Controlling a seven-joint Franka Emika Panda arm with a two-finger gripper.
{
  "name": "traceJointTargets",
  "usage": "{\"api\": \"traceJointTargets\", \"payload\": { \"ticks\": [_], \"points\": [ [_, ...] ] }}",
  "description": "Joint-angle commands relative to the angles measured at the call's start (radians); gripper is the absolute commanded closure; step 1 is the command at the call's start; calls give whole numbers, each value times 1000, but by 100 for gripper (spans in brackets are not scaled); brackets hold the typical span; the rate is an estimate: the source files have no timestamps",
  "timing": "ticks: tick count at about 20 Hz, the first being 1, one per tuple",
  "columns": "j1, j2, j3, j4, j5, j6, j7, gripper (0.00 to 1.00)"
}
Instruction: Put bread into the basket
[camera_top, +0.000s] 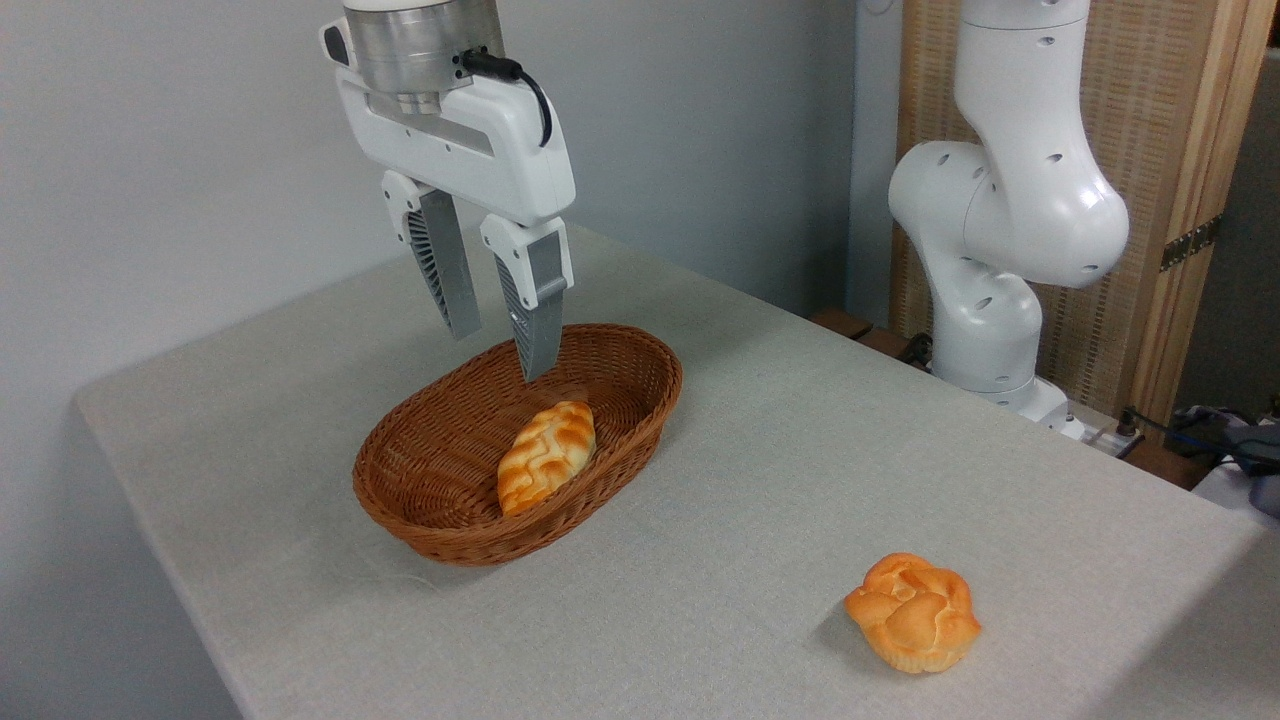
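Bread (913, 612): lumpy, knotted orange-golden bun, roundish with no clear long axis, sitting upright on its paler base on the bench (760, 480), well apart from the basket.
Basket (420, 520): oval brown wicker, holding a striped loaf (546, 456).
Pincer (500, 350): hanging over the basket's far end, ribbed fingers apart, gripping nothing.

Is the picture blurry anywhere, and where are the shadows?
In the camera view everything looks sharp: the bun, the basket and the gripper are all crisp. The light is soft and even, with no glare. The bun casts a faint shadow to its left on the table, and another lies under the basket's near edge.
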Motion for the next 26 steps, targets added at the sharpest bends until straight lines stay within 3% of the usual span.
{"api": "traceJointTargets", "payload": {
  "ticks": [1, 16, 18, 22, 26],
  "points": [
    [5, -9, -1, -17, -16, 5, -5, 0],
    [11, -99, 27, -159, -11, 11, 30, 0],
    [9, -138, 62, -196, -8, 14, 96, 0],
    [23, -234, 145, -286, -8, 15, 344, 0],
    [103, -285, 166, -357, -8, 15, 565, 0]
  ]
}}
